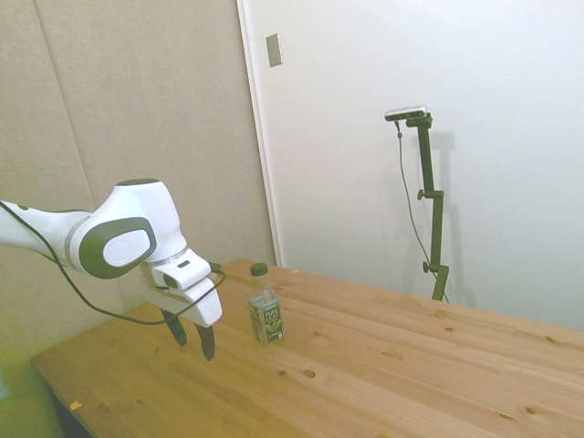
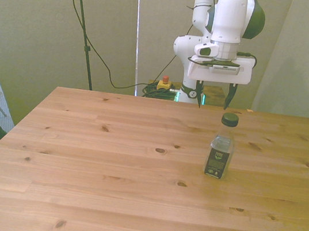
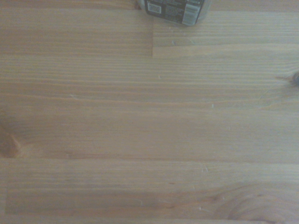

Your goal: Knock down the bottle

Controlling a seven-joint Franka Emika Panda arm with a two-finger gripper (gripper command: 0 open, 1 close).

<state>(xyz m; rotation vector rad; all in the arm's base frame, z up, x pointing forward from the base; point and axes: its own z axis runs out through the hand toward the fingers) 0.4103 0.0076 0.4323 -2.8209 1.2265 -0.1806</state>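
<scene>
Out near the middle of the table (image 2: 106, 166), the bottle (image 2: 221, 146) is standing upright on its base, dark green cap on top, green label facing the front camera. It's over toward the front view's right. Nothing touches it.

Behind it, closer to the robot's side, the gripper (image 2: 214, 96) hangs just above the wood with its fingers (image 2: 229, 97) spread apart and empty, pointing down with a bit of a slant. In the side view the gripper (image 1: 193, 338) is near the bottle (image 1: 265, 308) but clearly apart from it, fingertips around label height or lower.

My guess on what could go wrong: the fingers are wide open and the bottle looks roughly lined up with them, so a straight push might let it slip between them instead of tipping. Contact down low could also just slide it across the smooth wood. A hit up near the cap seems safer.

The wrist view only catches the bottle's (image 3: 175, 10) bottom edge at the frame border, otherwise bare planks.
</scene>
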